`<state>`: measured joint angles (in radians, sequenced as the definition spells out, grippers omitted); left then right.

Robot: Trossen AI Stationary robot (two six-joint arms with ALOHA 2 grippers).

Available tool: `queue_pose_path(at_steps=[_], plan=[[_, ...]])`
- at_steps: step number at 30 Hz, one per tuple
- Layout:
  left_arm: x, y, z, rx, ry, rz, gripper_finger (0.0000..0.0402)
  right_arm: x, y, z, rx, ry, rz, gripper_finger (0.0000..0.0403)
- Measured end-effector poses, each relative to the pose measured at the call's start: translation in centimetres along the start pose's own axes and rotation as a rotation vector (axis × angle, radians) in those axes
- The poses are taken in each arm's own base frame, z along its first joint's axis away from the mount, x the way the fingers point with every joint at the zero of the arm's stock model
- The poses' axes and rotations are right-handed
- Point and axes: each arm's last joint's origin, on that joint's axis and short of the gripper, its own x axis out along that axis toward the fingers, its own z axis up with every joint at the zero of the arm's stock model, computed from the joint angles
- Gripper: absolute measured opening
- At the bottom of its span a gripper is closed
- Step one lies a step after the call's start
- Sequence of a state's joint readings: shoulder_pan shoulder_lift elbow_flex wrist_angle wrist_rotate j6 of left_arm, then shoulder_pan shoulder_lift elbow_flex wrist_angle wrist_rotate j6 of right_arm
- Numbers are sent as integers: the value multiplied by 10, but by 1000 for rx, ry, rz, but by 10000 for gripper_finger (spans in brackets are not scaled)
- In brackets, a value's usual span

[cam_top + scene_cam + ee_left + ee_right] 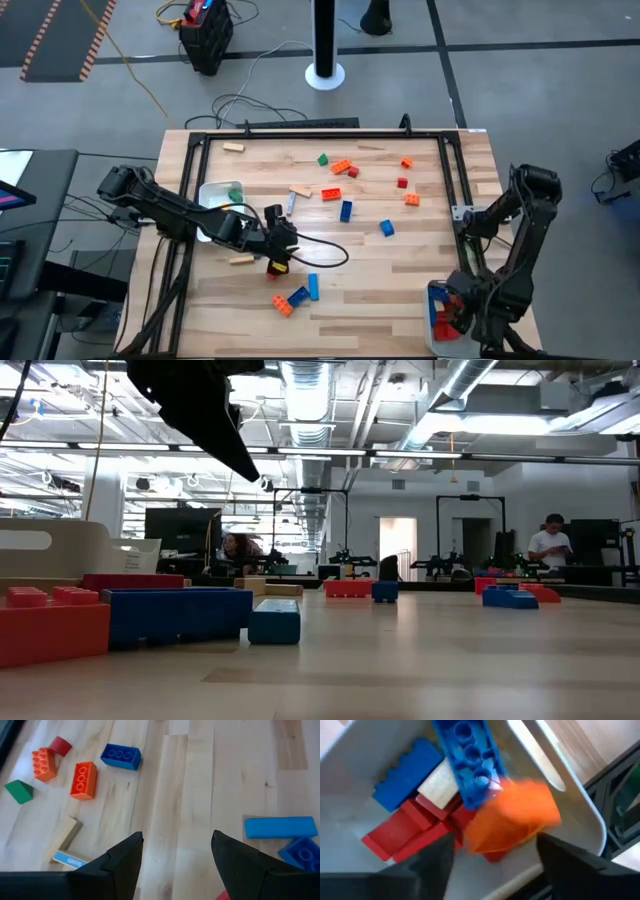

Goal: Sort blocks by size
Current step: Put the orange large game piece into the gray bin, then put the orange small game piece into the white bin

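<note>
Blocks lie scattered over the wooden table (400, 260): a blue brick (120, 756), orange bricks (83, 780), a green one (19, 791), a tan bar (62, 836) and a light blue bar (280, 827). My left gripper (177, 837) hangs open over bare wood near the table's middle (283, 256), with a red block (277, 267) on the table just beside it. My right gripper (495, 840) stands open, pointing down over the white tray (570, 795) at the near right corner. Below its fingers a blurred orange block (512, 822) sits on blue, red and tan blocks.
A second white tray (212, 190) with a green block stands at the left, under my left arm. A black frame (450, 170) runs round the table. In the low view, red (50, 625) and blue blocks (275, 622) stand close to the near edge.
</note>
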<state>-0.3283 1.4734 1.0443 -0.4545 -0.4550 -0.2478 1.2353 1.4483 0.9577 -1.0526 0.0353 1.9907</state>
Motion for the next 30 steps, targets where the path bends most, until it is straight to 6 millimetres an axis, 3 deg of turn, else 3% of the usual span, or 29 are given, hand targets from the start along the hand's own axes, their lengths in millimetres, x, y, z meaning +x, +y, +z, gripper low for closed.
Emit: queue_pose_path(at_steps=[4,12,22,26,30], plan=[[0,0,0,2,2,-5,228,-9,-1,10,20,21,38,352],[0,0,-1,4,10,-3,229,-26,-10,51,-15,-16,21,316],[0,0,0,14,-2,-4,229,-30,-25,145,-129,-377,-203,309],[0,0,0,12,-2,-4,229,-15,-36,190,-98,-390,-224,309],[0,0,0,8,-2,-4,229,2,-62,224,-116,-315,-260,309]])
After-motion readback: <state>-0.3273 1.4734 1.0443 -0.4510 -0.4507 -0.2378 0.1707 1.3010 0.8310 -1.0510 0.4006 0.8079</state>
